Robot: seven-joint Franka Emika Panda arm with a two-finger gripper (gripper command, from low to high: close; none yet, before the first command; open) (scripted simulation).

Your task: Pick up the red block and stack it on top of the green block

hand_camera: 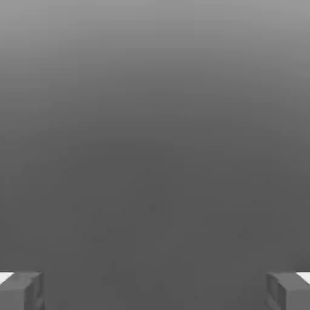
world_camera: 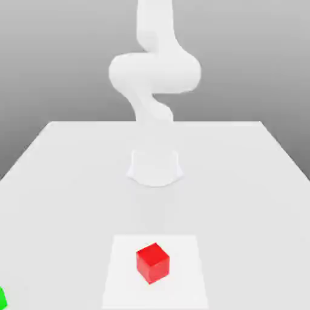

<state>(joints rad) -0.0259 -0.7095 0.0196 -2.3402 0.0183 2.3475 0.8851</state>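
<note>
1. The red block [world_camera: 152, 263] is sitting flat on the white table, a small bright red cube with plain smooth faces, turned so one vertical edge is facing the exterior camera. It is resting on a paler square patch, at about six o'clock from the picture's middle.
2. The green block [world_camera: 2, 298] is showing as a bright green sliver at the exterior view's left edge, at roughly eight o'clock from the red block and well apart from it.
</note>
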